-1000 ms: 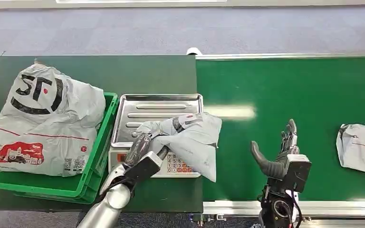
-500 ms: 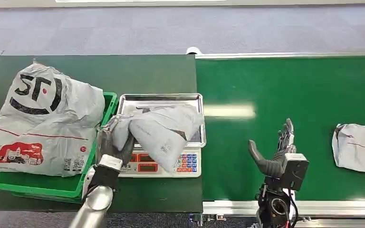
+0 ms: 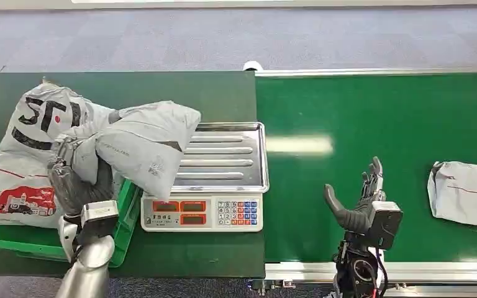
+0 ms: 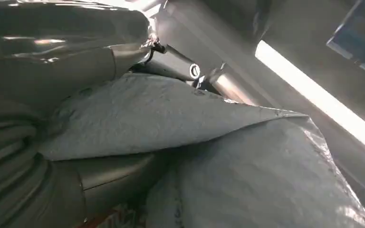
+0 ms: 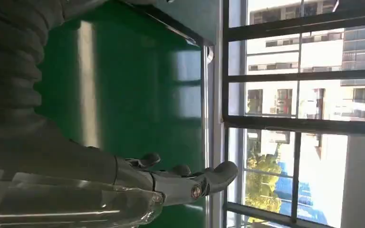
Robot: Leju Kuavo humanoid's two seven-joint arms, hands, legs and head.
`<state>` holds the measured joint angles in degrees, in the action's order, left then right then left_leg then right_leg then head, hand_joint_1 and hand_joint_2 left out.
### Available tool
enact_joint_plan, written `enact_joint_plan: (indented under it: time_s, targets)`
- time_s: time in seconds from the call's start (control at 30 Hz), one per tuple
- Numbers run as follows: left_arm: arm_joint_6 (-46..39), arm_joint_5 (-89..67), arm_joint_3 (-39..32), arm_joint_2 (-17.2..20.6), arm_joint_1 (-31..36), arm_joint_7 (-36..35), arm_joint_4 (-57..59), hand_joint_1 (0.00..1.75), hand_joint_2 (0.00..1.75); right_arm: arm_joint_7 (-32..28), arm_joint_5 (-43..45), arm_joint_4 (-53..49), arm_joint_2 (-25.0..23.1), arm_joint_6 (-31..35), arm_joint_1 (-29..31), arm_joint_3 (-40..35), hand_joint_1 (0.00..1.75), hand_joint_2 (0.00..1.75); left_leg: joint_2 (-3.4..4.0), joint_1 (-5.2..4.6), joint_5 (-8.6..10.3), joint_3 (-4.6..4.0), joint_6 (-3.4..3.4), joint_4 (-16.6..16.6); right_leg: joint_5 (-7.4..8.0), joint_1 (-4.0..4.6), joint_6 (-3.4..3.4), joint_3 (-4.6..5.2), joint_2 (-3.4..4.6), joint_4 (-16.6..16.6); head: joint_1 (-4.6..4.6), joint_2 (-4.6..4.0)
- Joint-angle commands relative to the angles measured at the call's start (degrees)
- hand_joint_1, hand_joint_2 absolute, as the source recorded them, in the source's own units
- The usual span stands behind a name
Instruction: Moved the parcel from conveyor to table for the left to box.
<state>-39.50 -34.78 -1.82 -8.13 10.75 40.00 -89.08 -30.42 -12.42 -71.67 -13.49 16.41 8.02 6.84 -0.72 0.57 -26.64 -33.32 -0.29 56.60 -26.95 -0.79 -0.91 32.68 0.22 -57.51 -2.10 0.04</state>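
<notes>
The left hand [image 3: 77, 183], fingers clamped on a grey parcel [image 3: 143, 146], has swung it off the scale [image 3: 214, 180] at centre frame to the left, so it now hangs over the bin [image 3: 12, 239] edge and the large bag [image 3: 31, 155] already there. Boxing looks nearly done; only moving it further left, lowering it and the release remain. The right hand [image 3: 363, 205] waits open-fingered over the belt [image 3: 379, 118], with another parcel [image 3: 466, 192] nearing from the right edge.
</notes>
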Motion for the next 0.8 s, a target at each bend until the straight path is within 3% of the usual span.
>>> enact_joint_plan:
  time_s: [0.03,0.2,0.3,0.4,0.43,0.47,0.5,0.53,0.8]
  targets:
    - [-0.50,-10.27,-19.54,-6.79,2.69,0.00,-7.59,1.75,1.75,0.09,0.59,2.40,0.71,0.74,0.49,-1.39,0.00,1.75,0.19,0.06,-0.05,0.04,-0.01,0.02,0.02,0.07,0.06,0.00,0.12,0.02,0.02,0.00]
    - [-0.50,-10.27,-19.54,-6.79,2.69,0.00,-7.59,1.75,1.75,0.09,0.59,2.40,0.71,0.74,0.49,-1.39,0.00,1.75,0.06,0.04,-0.01,-0.01,0.01,0.00,0.00,0.05,0.03,0.06,0.05,0.03,0.00,0.00]
    - [-0.50,-17.29,-26.62,-9.64,4.65,0.00,-4.65,1.75,1.75,0.30,0.76,1.64,0.75,1.21,-0.10,-1.69,0.00,1.75,0.13,0.05,-0.03,0.05,0.03,-0.02,0.01,0.07,0.03,-0.02,0.07,0.09,0.00,0.00]
    - [-0.50,-20.20,-30.04,-9.52,5.90,0.00,0.65,1.75,1.75,0.66,0.81,0.96,0.85,1.28,-0.50,-1.75,0.00,1.75,0.10,0.01,0.00,0.11,0.02,-0.08,0.02,0.04,0.04,-0.08,0.04,0.11,0.02,0.00]
    - [-0.50,-22.15,-30.62,-9.50,5.95,-1.21,3.01,1.75,1.75,0.72,0.80,0.89,0.87,1.30,-0.55,-1.69,0.00,1.75,0.12,0.02,0.02,0.17,0.02,-0.13,0.04,0.05,0.06,-0.14,0.03,0.17,0.02,0.00]
    - [-0.50,-27.51,-27.90,-7.13,5.33,-8.97,6.82,1.75,1.75,0.91,0.72,0.65,0.90,1.25,-0.60,-1.46,0.00,1.75,0.08,-0.03,0.01,0.07,0.00,-0.07,0.00,-0.02,0.03,-0.01,0.05,0.05,0.00,0.00]
    - [-0.50,-29.24,-26.49,-6.07,4.96,-11.89,7.55,0.44,1.75,1.02,0.63,0.58,0.90,1.19,-0.56,-1.36,0.00,1.75,0.08,-0.03,0.04,0.20,0.00,-0.18,0.02,-0.01,0.07,-0.13,0.02,0.15,0.00,0.00]
    - [-0.50,-28.71,-26.85,-6.18,5.16,-11.72,7.56,0.00,1.75,1.17,0.53,0.54,0.90,1.11,-0.45,-1.28,0.00,1.75,0.00,-0.03,0.06,0.17,-0.01,-0.19,0.01,-0.02,0.07,-0.10,-0.03,0.13,0.00,0.00]
    - [-0.50,-34.41,-22.91,-4.24,5.36,-19.77,10.12,0.00,1.75,2.08,-0.27,0.72,0.81,0.72,0.42,-0.82,0.00,1.75,0.07,0.02,0.01,0.07,0.02,-0.07,0.01,0.05,0.07,0.00,0.10,0.09,-0.02,0.00]
